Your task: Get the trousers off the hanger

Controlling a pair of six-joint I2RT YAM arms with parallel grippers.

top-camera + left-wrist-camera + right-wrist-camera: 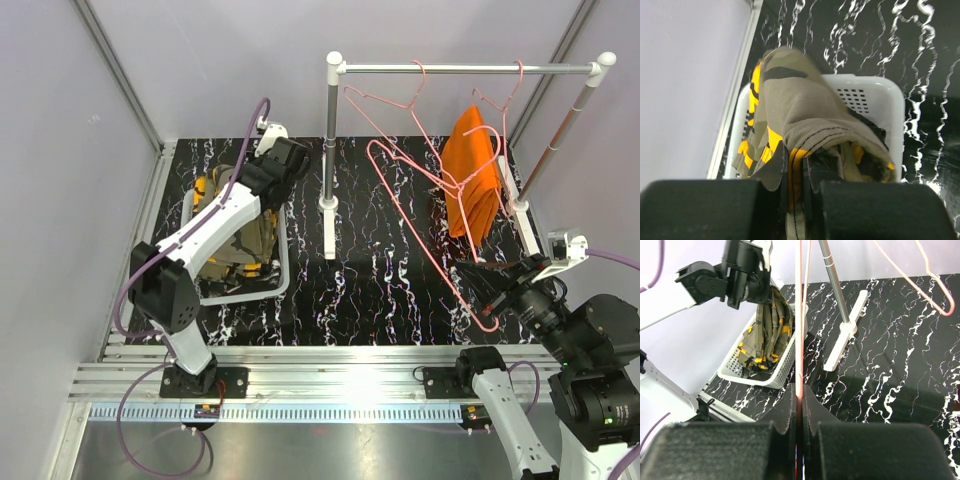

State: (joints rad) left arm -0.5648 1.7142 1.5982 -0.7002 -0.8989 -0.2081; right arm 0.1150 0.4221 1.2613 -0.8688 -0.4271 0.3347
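Note:
The camouflage trousers [250, 235] hang from my left gripper [262, 188] into a white basket [283, 272]. In the left wrist view the gripper [796, 165] is shut on their olive and yellow cloth [805, 105], with dark cloth [871, 131] beneath in the basket [895, 100]. The orange trousers [475, 180] hang on a pink hanger at the right of the rack. My right gripper [487, 287] is shut on the lower wire of an empty pink hanger [420, 200]; the right wrist view shows the wire [800, 315] pinched in the gripper [799, 390].
A white clothes rack with a metal rod [470, 68] and a post [332, 150] stands mid-table on black marbled matting. Its slanted right post [560, 130] is close to my right arm. Grey walls enclose the left and back.

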